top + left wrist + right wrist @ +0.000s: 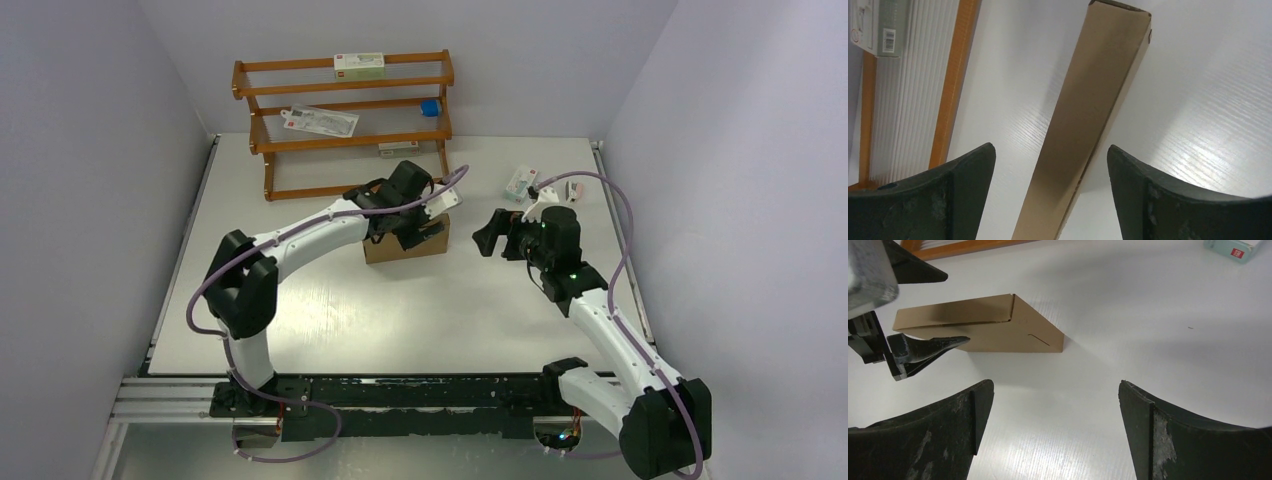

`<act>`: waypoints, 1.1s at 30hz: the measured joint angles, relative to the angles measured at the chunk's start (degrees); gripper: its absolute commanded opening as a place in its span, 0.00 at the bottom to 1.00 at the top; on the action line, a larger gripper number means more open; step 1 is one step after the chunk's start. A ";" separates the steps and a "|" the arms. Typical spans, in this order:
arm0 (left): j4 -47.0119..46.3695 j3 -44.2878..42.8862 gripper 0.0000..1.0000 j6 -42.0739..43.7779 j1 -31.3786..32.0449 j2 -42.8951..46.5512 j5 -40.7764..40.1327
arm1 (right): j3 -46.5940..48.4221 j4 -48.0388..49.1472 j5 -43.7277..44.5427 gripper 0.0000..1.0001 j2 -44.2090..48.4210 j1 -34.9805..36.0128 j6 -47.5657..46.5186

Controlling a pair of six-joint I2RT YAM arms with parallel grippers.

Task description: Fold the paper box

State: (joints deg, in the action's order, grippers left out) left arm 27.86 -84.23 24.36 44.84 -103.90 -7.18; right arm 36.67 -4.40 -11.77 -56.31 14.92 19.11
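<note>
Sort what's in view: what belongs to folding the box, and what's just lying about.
Job: paper box; left gripper and right gripper, both open.

Lying about: wooden rack; top-shelf carton; plastic packet; blue item; table carton.

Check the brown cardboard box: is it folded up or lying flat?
Partly folded up: the paper box stands off the table with raised walls and a slanted side panel. Whether its lid is closed, cannot tell.

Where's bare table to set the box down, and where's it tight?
Bare: the table in front of the paper box, down to the near edge. Crowded: the back, with the wooden rack, and the carton behind the right tool.
</note>
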 measured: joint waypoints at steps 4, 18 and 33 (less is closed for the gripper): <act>1.75 -2.12 0.72 1.60 -0.04 -2.58 0.07 | 0.09 -0.55 1.75 0.99 0.15 0.63 -0.42; 5.01 -2.43 0.44 0.04 1.46 -2.38 -3.21 | 0.09 -0.68 3.87 0.98 0.31 1.64 -1.42; 2.34 12.68 0.41 -16.68 18.67 1.95 -33.46 | 1.01 -8.20 18.80 0.96 5.95 1.92 0.83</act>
State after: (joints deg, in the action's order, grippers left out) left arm 30.20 -71.55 7.68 63.51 -101.95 -40.64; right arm 37.67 -12.60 7.03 -50.37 16.84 19.94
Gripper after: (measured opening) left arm 0.418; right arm 0.972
